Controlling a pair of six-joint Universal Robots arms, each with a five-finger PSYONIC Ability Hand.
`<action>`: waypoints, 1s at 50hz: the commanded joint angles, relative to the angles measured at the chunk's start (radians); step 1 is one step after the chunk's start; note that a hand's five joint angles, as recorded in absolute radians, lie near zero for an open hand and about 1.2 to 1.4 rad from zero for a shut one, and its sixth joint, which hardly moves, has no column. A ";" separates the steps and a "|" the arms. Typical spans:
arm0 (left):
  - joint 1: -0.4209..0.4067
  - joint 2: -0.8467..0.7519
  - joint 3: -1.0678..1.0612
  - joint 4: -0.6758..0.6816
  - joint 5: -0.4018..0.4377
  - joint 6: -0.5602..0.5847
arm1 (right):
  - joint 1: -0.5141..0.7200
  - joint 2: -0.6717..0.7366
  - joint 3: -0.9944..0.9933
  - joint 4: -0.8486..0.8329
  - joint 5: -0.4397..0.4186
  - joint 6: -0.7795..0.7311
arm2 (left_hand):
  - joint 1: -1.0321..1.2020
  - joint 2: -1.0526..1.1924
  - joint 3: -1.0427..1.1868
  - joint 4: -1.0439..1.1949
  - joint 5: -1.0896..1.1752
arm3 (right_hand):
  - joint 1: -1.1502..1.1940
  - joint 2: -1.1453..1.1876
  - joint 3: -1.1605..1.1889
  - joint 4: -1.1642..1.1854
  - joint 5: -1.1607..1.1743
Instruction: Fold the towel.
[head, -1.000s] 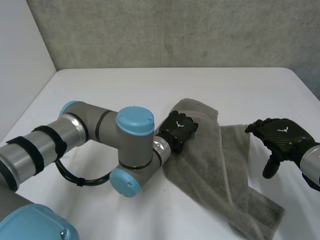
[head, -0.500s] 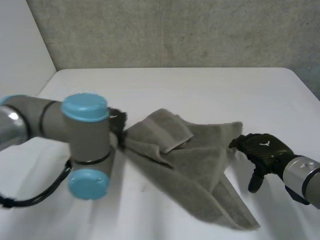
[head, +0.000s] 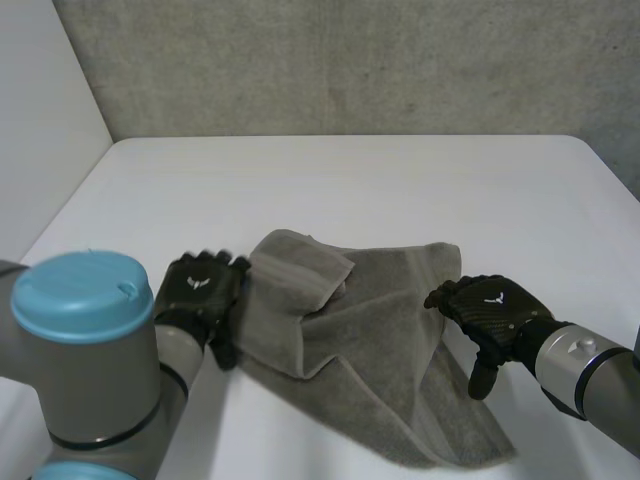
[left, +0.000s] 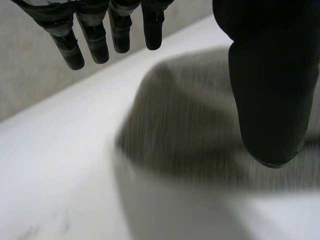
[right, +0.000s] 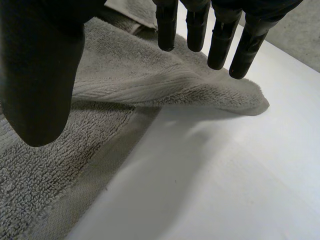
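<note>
On the table (head: 400, 190) the towel (head: 380, 350) lies rumpled; my left hand (head: 200, 295) and right hand (head: 492, 310) hang spread, holding nothing. I'd pinch opposite edges squarely first.

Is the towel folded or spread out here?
Partly folded, untidily: the towel lies rumpled on the table, one flap turned over it beside the left hand; its edges do not line up.

We saw a white table (head: 400, 180), bare over its whole far half. One grey towel (head: 370, 340) lay on it, rumpled, toward the near side and about midway across. Its left part was doubled over onto itself in a flap. Along its right edge a fold arched up off the tabletop, and one corner trailed toward the near edge.
</note>
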 joint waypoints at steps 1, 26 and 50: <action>-0.002 -0.026 0.166 0.001 0.244 0.010 | -0.007 -0.001 0.007 0.000 -0.001 0.000 | 0.021 0.028 0.027 0.026 0.009 | -0.051 -0.071 -0.061 -0.078 -0.052; -0.003 -0.479 0.667 -0.152 0.453 0.435 | -0.011 -0.005 0.044 -0.012 -0.007 -0.012 | 0.256 0.263 0.262 0.261 0.244 | -0.051 -0.071 -0.061 -0.078 -0.052; 0.020 -0.557 0.754 -0.229 0.433 0.453 | -0.039 -0.007 0.050 -0.020 -0.010 -0.015 | 1.201 1.208 1.207 1.206 1.189 | -0.051 -0.071 -0.061 -0.078 -0.052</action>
